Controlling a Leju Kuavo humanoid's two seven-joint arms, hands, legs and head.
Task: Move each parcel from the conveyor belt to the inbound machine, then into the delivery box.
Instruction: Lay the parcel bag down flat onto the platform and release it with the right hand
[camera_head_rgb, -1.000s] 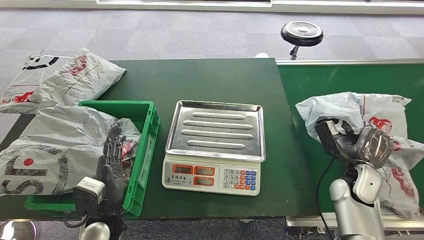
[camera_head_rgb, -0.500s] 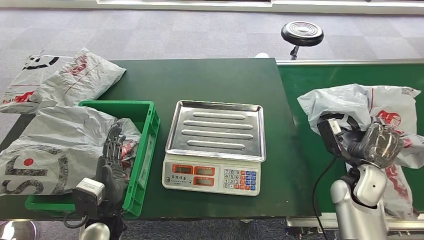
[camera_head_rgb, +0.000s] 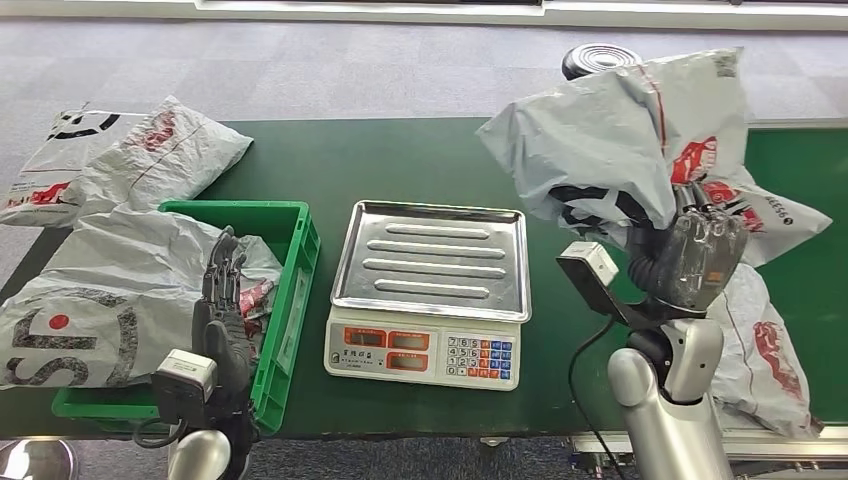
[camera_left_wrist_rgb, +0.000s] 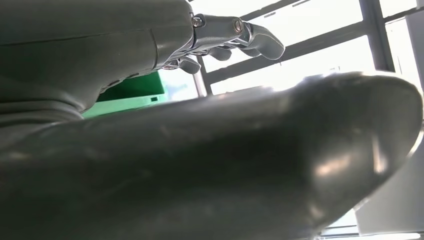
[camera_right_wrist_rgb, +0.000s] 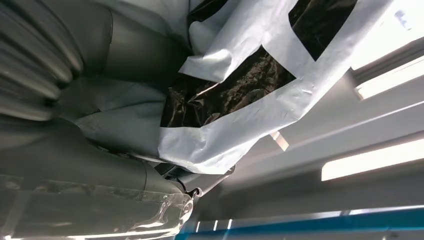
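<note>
Right hand (camera_head_rgb: 697, 258) grips a grey parcel (camera_head_rgb: 610, 140), held raised in the air between the conveyor belt (camera_head_rgb: 800, 160) and the scale (camera_head_rgb: 430, 290) on the counter (camera_head_rgb: 400, 160). Left hand (camera_head_rgb: 225, 325) holds nothing, fingers extended and apart, over the green box (camera_head_rgb: 290, 290), which contains a parcel.

Right robot hand holds a grey parcel up beside the scale

The right robot hand (camera_head_rgb: 697, 258) grips a crumpled grey parcel (camera_head_rgb: 610, 145) lifted clear of the conveyor belt (camera_head_rgb: 800, 160), to the right of the scale (camera_head_rgb: 428, 292) and overlapping its far right corner. Another parcel (camera_head_rgb: 760, 350) lies on the belt, further right of the scale. Left of the scale, the left robot hand (camera_head_rgb: 225, 320) hovers with fingers extended over the green delivery box (camera_head_rgb: 292, 290), which holds a large grey parcel (camera_head_rgb: 110, 290). Beyond the box, two more parcels (camera_head_rgb: 130, 160) rest at the desk (camera_head_rgb: 400, 160) corner.
</note>
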